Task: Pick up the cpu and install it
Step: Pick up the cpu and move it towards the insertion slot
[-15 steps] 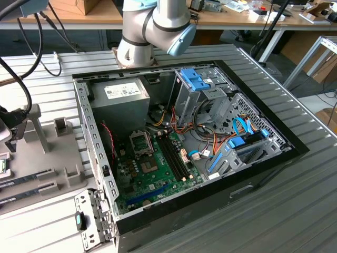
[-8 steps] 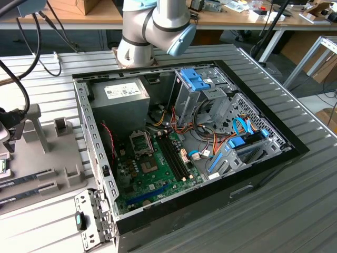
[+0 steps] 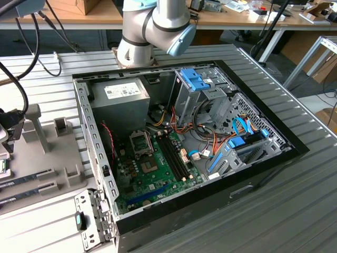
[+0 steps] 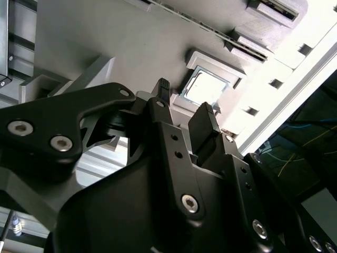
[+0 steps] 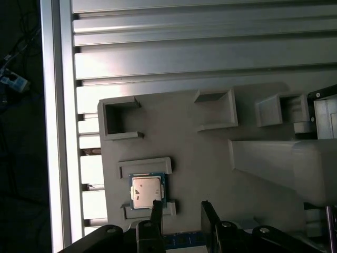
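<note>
ribbed aluminium table (image 3: pixel 274 211), wooden bench (image 3: pixel 231 18) behind it. toward the exterior view's left on the table, one grey fixture plate (image 3: pixel 58 158); used as the landmark below.

counted one cpu (image 5: pixel 146 191). seated flat in a shallow nest on the plate, close to the plate's edge, between two raised brackets. square, so no long axis to log. sides lined up with the plate's edges, metal face up toward the wrist cameras. silver-grey lid with a thin blue-green rim. washed to bright white by glare in the second wrist view (image 4: pixel 204 89).

counted three open-sided pockets (image 5: pixel 121 118) elsewhere on the plate in the first wrist view. counted two long narrow dark strips (image 3: pixel 31 176) lying on the plate in the exterior view.

one gripper (image 5: pixel 181 213) with two black fingers (image 5: pixel 156 211), spread apart, nothing clamped between them. hovering over the plate just beside the cpu. one fingertip overlapping the cpu's edge in the first wrist view; contact not determinable. same spread seen in the second wrist view (image 4: pixel 185 99).

one open computer case (image 3: pixel 221 192), right beside the plate toward the exterior view's right, with one green motherboard (image 3: pixel 152 174) inside.
</note>
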`<state>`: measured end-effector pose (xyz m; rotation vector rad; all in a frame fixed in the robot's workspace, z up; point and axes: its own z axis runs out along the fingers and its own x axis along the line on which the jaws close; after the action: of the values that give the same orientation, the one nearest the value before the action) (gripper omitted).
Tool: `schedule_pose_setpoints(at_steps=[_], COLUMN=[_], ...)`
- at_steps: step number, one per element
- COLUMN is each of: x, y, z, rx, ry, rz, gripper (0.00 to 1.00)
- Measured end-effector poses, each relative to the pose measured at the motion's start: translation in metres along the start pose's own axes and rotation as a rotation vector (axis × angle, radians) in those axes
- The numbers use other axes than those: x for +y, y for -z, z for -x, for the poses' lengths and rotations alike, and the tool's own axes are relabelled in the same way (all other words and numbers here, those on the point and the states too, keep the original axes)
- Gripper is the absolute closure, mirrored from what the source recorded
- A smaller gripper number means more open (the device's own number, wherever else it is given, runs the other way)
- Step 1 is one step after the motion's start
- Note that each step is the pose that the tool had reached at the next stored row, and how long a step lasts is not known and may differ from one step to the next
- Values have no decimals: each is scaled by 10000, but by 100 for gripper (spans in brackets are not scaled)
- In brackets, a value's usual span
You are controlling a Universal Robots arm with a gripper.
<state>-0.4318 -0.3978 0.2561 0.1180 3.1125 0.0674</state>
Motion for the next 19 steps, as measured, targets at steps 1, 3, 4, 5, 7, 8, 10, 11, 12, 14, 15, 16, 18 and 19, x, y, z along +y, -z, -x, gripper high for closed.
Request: schedule_pose_setpoints(at_steps=[1,3,4,5,7,8,10,11,12,14,15,16,18,19], x=[0,-1,-1,-1,-1,-1,-2,-2,-2,-2,-2,-3,-3,-3], y=[-1,-2,-2,-4,-5,-6,-7,-8,-9,-10,-11,-11,-13,-14], z=[-1,-8,-10,-13,-15,-16,-19,-21,-22,-26,-29,-32,-35,-37], rx=[0,0,0,-1,-1,-1,-1,0,0,0,0,0,-1,-1], ry=[0,-1,0,0,0,0,0,0,0,0,0,0,0,0], rz=[0,0,0,1,0,0,0,0,0,0,1,0,0,0], gripper=[58,58,58,58,58,58,58,58,58,58,58,58,58,58])
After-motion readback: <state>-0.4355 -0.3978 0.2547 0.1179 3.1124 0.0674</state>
